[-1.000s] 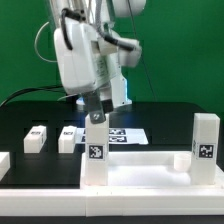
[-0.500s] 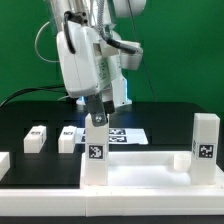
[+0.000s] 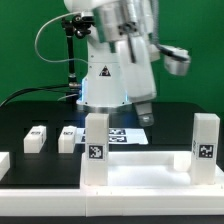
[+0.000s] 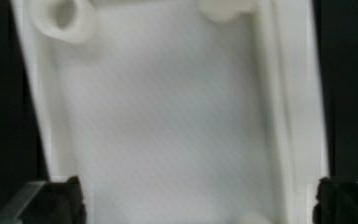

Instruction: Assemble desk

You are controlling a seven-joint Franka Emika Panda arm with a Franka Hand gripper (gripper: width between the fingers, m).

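Observation:
The desk panel [image 3: 140,166] lies white and rimmed at the front of the black table. Two white tagged legs stand upright in it, one near the middle [image 3: 96,150] and one at the exterior view's right [image 3: 205,146]. Two loose legs [image 3: 37,138] [image 3: 68,138] lie at the exterior view's left. My gripper [image 3: 148,111] hangs open between the two standing legs, holding nothing; one dark finger [image 3: 146,112] shows. In the wrist view the gripper [image 4: 197,204] looks down on the panel [image 4: 167,120], its fingertips [image 4: 53,202] wide apart, with a corner socket [image 4: 60,14] and a leg base [image 4: 231,8] in sight.
The marker board [image 3: 128,135] lies flat on the table behind the panel, under the arm. A low white block [image 3: 4,164] sits at the exterior view's far left. Black cables hang behind the arm against the green backdrop.
The hand has turned about its wrist and swung toward the exterior view's right, away from the top of the middle leg. The jaws stay open; no desk part has moved.

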